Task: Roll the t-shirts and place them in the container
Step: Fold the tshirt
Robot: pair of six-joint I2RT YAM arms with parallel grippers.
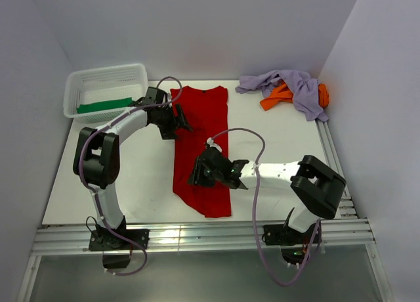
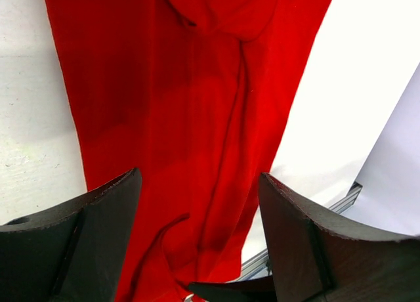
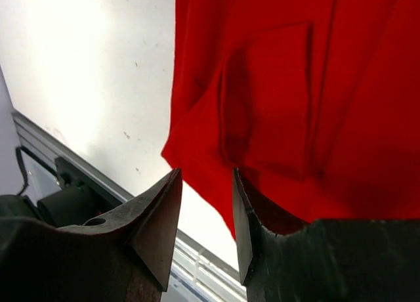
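- Bare table (image 1: 282,138) lies open between the red t-shirt (image 1: 200,118) and the right wall, beyond the right arm (image 1: 282,174).
- The right arm stretches low from its base to the shirt's middle and bars the near right part.
- The right gripper (image 1: 195,176) sits at the shirt's left edge.
- The left arm (image 1: 125,128) arches from the near left to the shirt's far part, where the left gripper (image 1: 180,121) hangs.
- Only a short stretch of shirt lies uncovered between the two grippers.
- The white basket (image 1: 105,75), holding the green t-shirt (image 1: 104,106), fills the far left corner, just beside the left arm.
- The lavender t-shirt (image 1: 295,82) and orange t-shirt (image 1: 275,100) are heaped in the far right corner.
- A bare strip runs left of the shirt's near half.
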